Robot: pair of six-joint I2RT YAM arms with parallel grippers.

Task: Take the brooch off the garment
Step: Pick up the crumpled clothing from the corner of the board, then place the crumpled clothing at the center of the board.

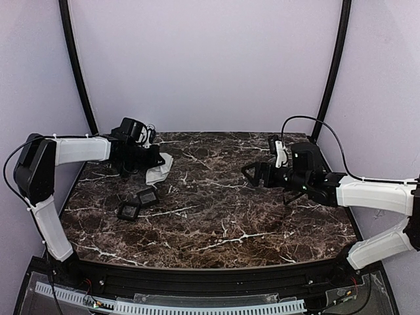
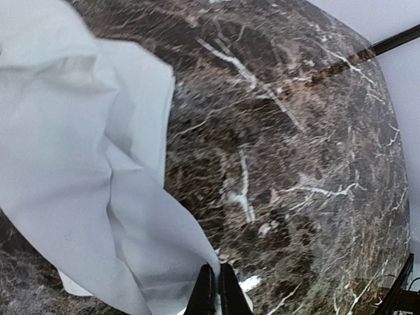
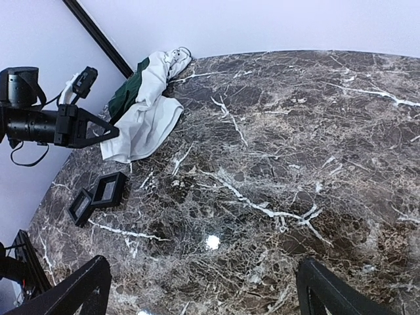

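Two small black square frames [image 1: 128,210] lie seemingly touching near the dark marble table's [image 1: 249,216] left edge.

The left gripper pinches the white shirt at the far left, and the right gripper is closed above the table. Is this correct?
No. The right gripper is open: the right wrist view shows its fingers wide apart above the table. The left gripper does pinch the shirt.

Dark brown marble counter [image 1: 216,203] with white veins, closed in by plain pale lilac walls [image 1: 210,59]. Curved black poles [image 1: 73,59] rise at both back corners.
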